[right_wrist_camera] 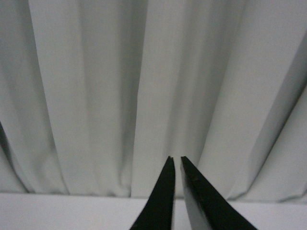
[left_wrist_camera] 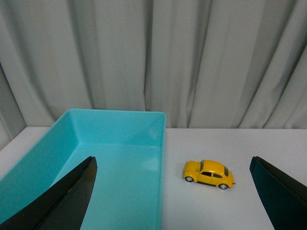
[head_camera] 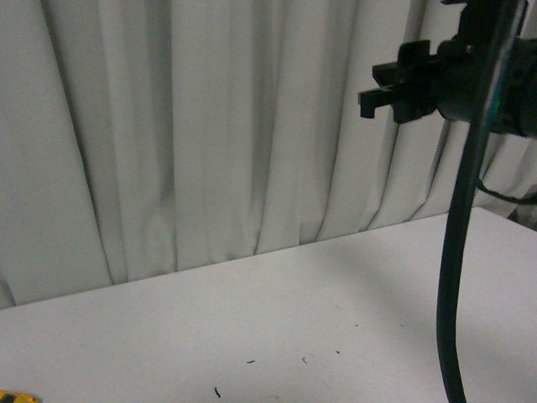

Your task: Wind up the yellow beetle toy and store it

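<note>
The yellow beetle toy [left_wrist_camera: 208, 173] stands on its wheels on the white table, just beside the outer wall of a turquoise bin [left_wrist_camera: 160, 158]. My left gripper [left_wrist_camera: 172, 191] is open and wide, its two dark fingers [left_wrist_camera: 72, 196] flanking both the bin's inside and the toy, well short of touching either. In the front view only a sliver of yellow, the toy [head_camera: 17, 397], shows at the bottom left corner. My right gripper [right_wrist_camera: 175, 160] is shut with nothing in it, held high in the air, and appears in the front view as the right gripper [head_camera: 373, 94] at upper right.
Pale pleated curtains [head_camera: 210, 126] close off the back of the table [head_camera: 294, 319]. A black cable [head_camera: 457, 269] hangs down from the right arm at the right side. A few dark specks [head_camera: 250, 362] lie on the tabletop.
</note>
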